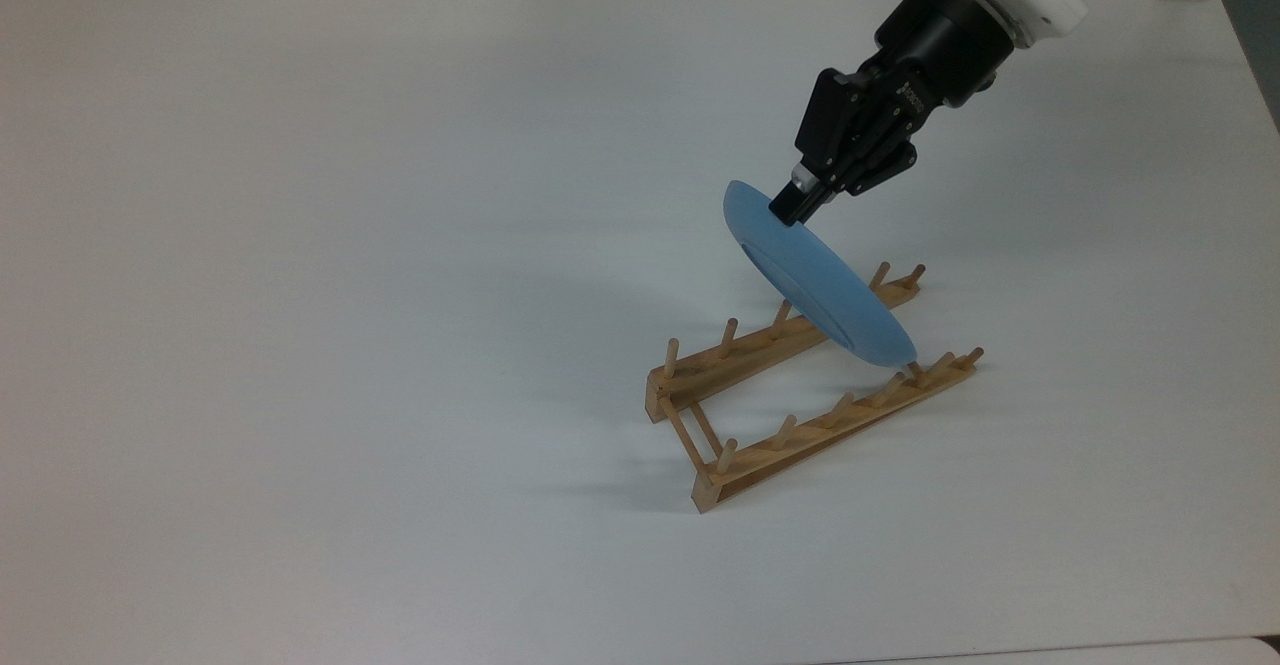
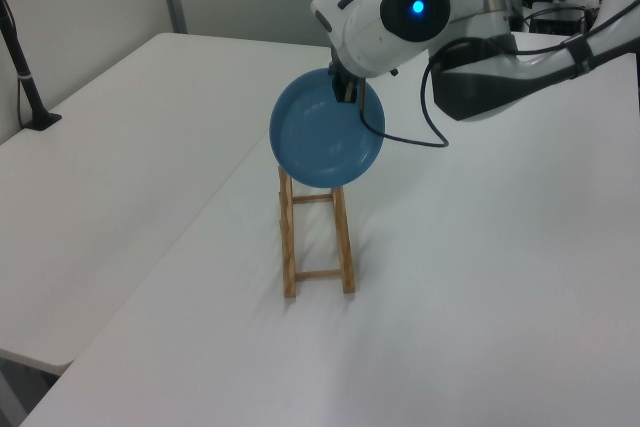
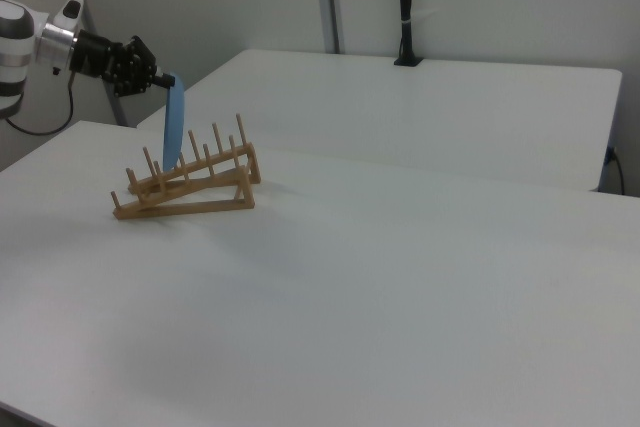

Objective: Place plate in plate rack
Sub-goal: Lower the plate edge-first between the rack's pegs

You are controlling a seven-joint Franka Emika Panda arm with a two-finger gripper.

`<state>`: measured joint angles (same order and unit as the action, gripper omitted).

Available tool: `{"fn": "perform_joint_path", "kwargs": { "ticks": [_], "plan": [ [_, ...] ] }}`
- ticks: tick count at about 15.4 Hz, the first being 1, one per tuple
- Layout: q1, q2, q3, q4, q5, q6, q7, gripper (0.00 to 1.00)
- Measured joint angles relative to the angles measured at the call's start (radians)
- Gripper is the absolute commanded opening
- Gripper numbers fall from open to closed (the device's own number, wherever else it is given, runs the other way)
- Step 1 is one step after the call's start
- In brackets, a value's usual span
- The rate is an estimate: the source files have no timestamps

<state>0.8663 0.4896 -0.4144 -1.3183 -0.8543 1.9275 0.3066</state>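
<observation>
My gripper (image 1: pixel 787 205) (image 2: pixel 344 90) (image 3: pixel 166 78) is shut on the top rim of the light-blue plate (image 1: pixel 815 285) (image 2: pixel 327 131) (image 3: pixel 175 127), which hangs nearly upright on edge. The plate's lower edge sits among the pegs at one end of the wooden plate rack (image 1: pixel 810 390) (image 2: pixel 316 232) (image 3: pixel 190 187), at the top view's right end. In the right view the plate stands edge-on between the rack's left pegs. Whether its lower rim touches the rails I cannot tell.
The rack lies on a wide white table (image 1: pixel 350 295). A second white table (image 3: pixel 430 97) stands behind it in the right view, with a black post (image 3: pixel 405 7). The arm's black cable (image 2: pixel 425 117) hangs beside the plate.
</observation>
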Motion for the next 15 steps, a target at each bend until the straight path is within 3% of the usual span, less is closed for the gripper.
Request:
{"fn": "perform_joint_path", "kwargs": {
  "ticks": [14,15],
  "plan": [
    [0.004,0.101,0.008,0.070,-0.028,0.000,0.050,0.00],
    [0.004,0.102,0.009,0.072,-0.029,0.000,0.051,0.12]
  ]
}}
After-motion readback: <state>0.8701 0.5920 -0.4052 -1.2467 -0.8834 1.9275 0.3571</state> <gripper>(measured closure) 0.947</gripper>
